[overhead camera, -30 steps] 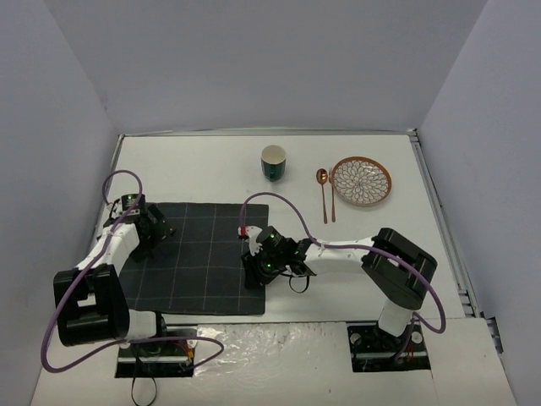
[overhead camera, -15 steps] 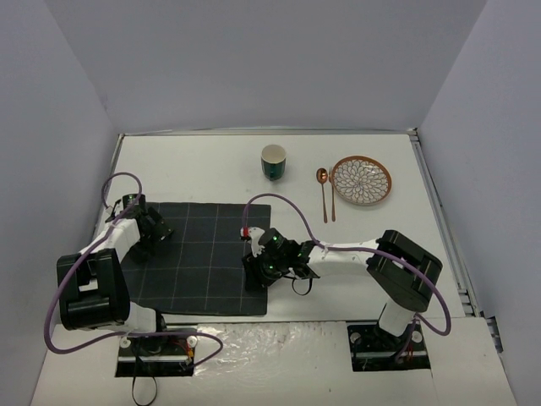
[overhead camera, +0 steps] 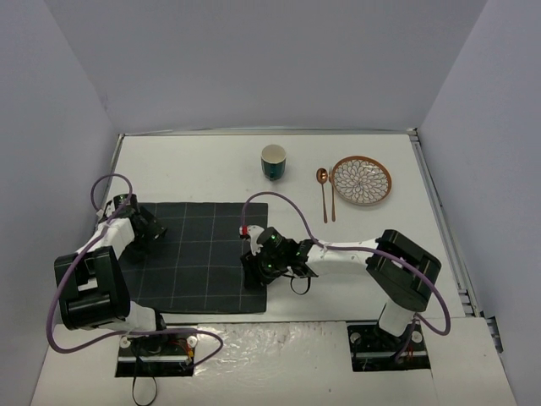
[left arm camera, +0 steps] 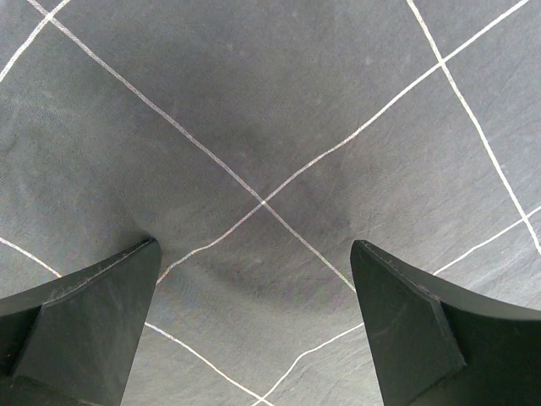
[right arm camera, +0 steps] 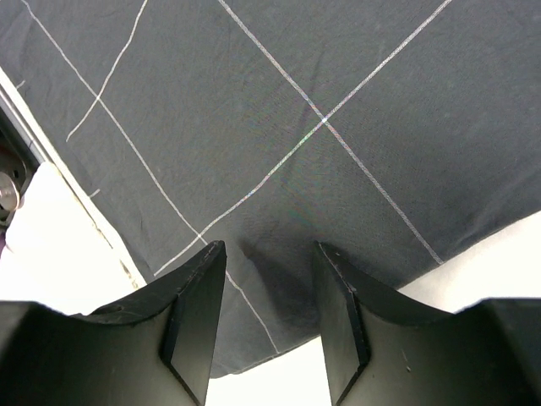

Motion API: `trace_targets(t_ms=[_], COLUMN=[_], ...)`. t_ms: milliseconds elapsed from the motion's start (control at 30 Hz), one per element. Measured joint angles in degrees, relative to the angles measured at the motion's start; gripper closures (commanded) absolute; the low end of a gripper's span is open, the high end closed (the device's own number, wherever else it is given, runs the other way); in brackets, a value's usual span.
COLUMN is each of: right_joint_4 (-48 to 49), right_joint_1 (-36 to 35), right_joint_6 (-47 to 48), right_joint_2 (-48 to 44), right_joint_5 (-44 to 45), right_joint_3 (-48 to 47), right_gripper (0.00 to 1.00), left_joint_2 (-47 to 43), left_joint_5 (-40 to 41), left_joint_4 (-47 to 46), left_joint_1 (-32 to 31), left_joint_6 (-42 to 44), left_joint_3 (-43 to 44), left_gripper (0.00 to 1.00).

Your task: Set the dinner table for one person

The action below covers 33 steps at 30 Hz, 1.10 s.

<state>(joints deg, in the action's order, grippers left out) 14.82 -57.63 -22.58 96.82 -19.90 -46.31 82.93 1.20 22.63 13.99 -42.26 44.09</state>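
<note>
The white dinner table (overhead camera: 194, 165) bears a dark grid-lined placemat (overhead camera: 203, 254) at front left. My left gripper (overhead camera: 156, 228) hangs low over the mat's left part; the left wrist view shows it (left arm camera: 254, 245) open and empty, with only cloth (left arm camera: 270, 127) below. My right gripper (overhead camera: 254, 266) is at the mat's right edge; in the right wrist view it (right arm camera: 269, 249) is open, jaws straddling the mat's edge (right arm camera: 296, 101) where the cloth puckers slightly, white tabletop (right arm camera: 473, 262) beside it. A patterned plate (overhead camera: 362, 180), a copper spoon (overhead camera: 322, 190) and a green cup (overhead camera: 273, 161) sit at the back.
A second thin copper utensil (overhead camera: 332, 201) lies between the spoon and the plate. Metal rails (overhead camera: 439, 220) run along the table's right side. Grey walls stand round the table. Purple cables loop off both arms.
</note>
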Motion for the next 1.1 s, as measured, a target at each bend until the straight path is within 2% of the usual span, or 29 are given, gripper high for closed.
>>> trace_targets(t_ms=[267,500,667,867,1000,1100], right_joint_4=[-0.11,-0.70,-5.73,-10.85,-11.31,-11.88], right_joint_1=[-0.14,-0.46,-0.80,1.14,7.40,14.94], right_joint_6=[0.13,-0.01,0.17,-0.07,-1.13,-2.46], right_joint_2=[1.82,1.97,-0.71,-8.68,-16.54,-22.33], right_joint_5=[0.53,1.10,5.07,10.36,13.17,14.90], right_joint_3=[-2.15,-2.92,-4.14,-9.76,-10.73,-9.66], right_gripper=[0.57,0.48,0.39,0.22,0.16,0.00], left_joint_2=[1.78,2.39,-0.90,-11.28,-18.61,-24.03], left_joint_5=[-0.34,-0.59,-1.56,-5.17,-8.31,-10.67], left_joint_4=[0.61,2.25,7.77,11.98,13.60,14.74], left_joint_1=[1.94,2.05,2.54,2.32,1.22,-0.71], left_joint_6=[0.08,0.80,3.00,7.88,12.70,16.41], left_joint_3=[1.73,3.02,6.10,16.45,19.89,18.36], left_gripper=[0.07,0.06,0.06,0.03,0.03,0.03])
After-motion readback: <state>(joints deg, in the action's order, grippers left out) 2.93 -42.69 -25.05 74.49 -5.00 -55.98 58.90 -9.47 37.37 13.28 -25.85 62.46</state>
